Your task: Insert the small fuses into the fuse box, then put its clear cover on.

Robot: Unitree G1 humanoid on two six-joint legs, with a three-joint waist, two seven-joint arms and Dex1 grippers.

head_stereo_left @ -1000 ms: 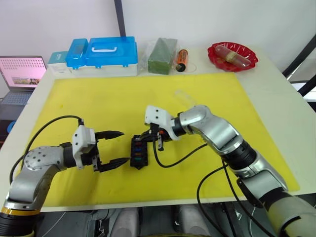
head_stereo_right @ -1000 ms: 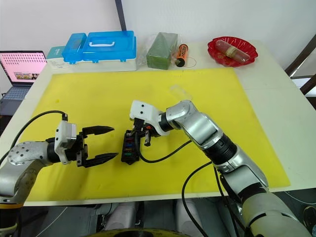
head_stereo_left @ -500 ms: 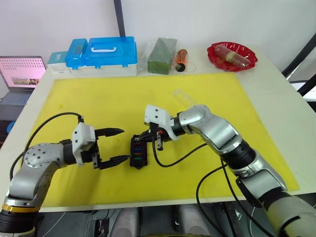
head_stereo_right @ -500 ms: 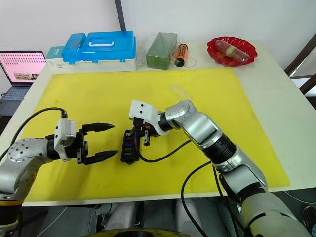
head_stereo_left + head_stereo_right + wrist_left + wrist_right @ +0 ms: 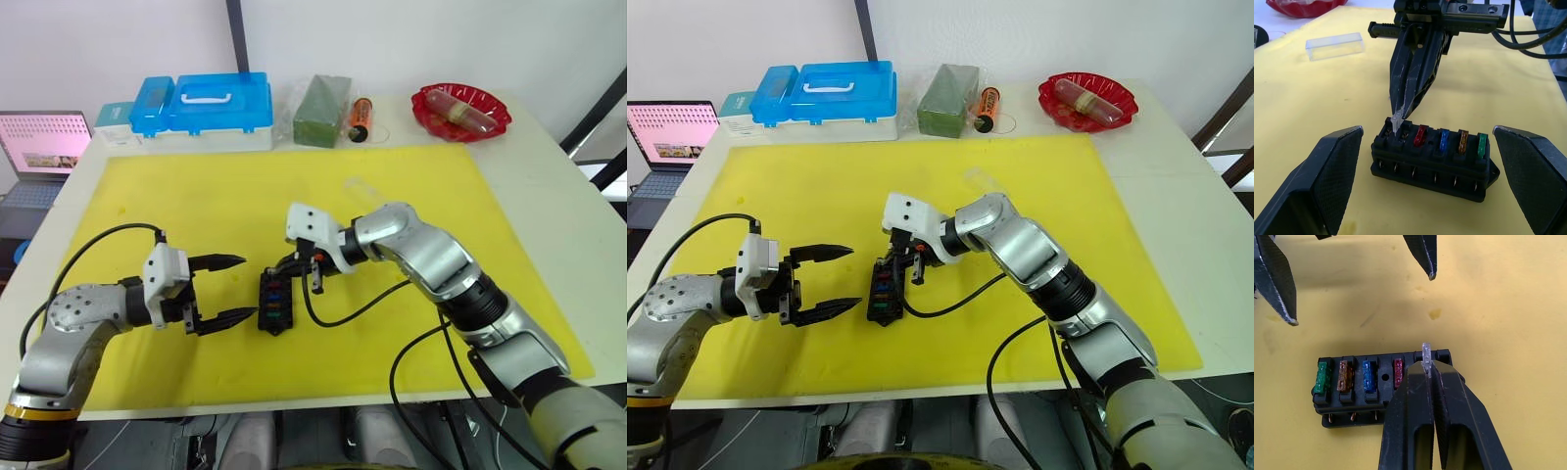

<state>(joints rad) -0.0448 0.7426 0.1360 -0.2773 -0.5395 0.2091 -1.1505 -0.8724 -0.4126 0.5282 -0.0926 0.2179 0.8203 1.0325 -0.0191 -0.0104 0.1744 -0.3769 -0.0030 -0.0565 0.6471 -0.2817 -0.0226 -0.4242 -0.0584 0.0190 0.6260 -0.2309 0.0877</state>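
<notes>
Surface: yellow mat (image 5: 196, 196) on a white table (image 5: 549, 176), giving small parts a plain backdrop.
Left gripper (image 5: 227, 290): fingers spread wide, hovering just beside the fuse box, apparently ready to steady it.
Fuse box (image 5: 1432, 159): flat on the mat between the grippers; green, orange, blue and red fuses seated in one row.
Right gripper (image 5: 1400, 110): pressed together on a pale grey fuse (image 5: 1396, 123), tip at the end slot, held upright for insertion.
Clear cover (image 5: 1334, 45): lies well apart, awaiting the last step.
</notes>
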